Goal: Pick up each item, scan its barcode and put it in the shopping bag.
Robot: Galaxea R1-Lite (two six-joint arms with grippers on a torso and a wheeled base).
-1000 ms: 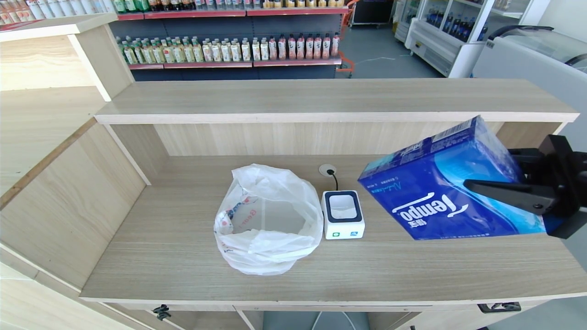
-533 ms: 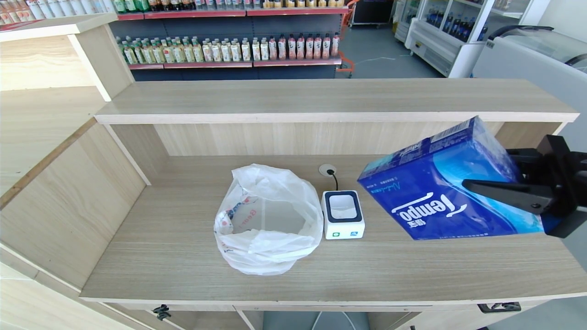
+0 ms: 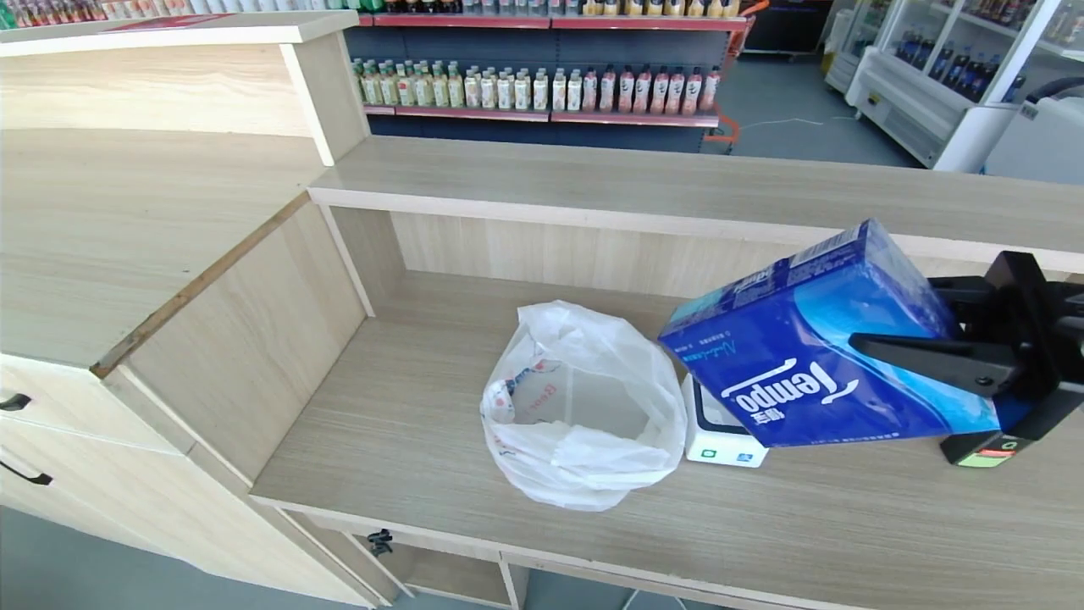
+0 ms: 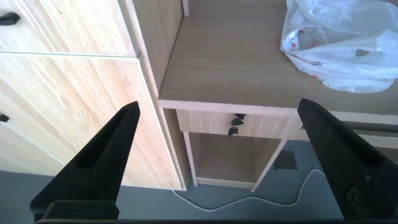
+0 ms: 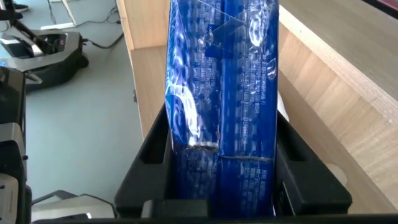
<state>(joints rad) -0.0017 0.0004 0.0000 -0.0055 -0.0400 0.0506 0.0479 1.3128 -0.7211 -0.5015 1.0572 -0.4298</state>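
Observation:
A blue tissue pack (image 3: 813, 347) hangs tilted above the wooden counter (image 3: 406, 424), with my right gripper (image 3: 893, 313) shut on its right end. In the right wrist view the pack (image 5: 224, 93) is clamped between the black fingers (image 5: 146, 162). Its lower left corner covers part of the white scanner (image 3: 720, 445). The white shopping bag (image 3: 584, 407) stands open just left of the scanner. My left gripper (image 4: 217, 162) is open and holds nothing, low in front of the counter's front edge, with the bag (image 4: 342, 43) farther off.
A small black device with a green and red face (image 3: 982, 449) lies on the counter under my right gripper. A raised ledge (image 3: 677, 182) runs along the counter's back. A wooden cabinet with drawers (image 3: 102, 254) flanks the left side. Store shelves of bottles (image 3: 542, 85) stand behind.
The whole head view has shifted, so the camera moved. Against the counter, the pack and my right gripper have come left from beside the scanner to over it.

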